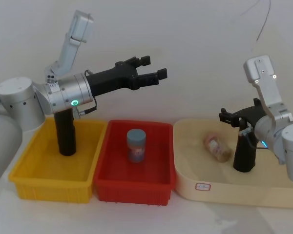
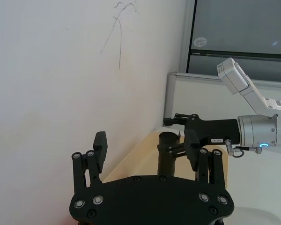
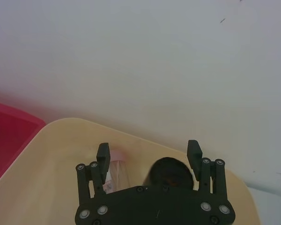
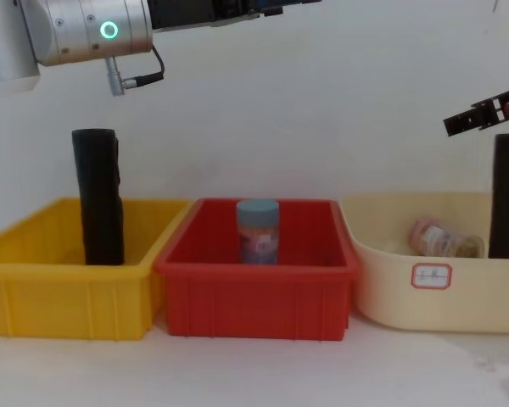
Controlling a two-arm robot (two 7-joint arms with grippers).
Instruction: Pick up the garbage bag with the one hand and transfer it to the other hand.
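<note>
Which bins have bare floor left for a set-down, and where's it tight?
Yellow bin: bare floor in front of and right of the black roll at its back. Red bin: bare on both sides of the blue-lidded jar. Cream tray: free at its far left and front left; crowded around the middle, where the lying jar, second roll and right hand cluster.

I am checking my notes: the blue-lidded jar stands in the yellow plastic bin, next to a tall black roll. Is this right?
Not quite: the blue-lidded jar stands alone in the red plastic bin; the tall black roll is in the yellow plastic bin. The head view shows it.
</note>
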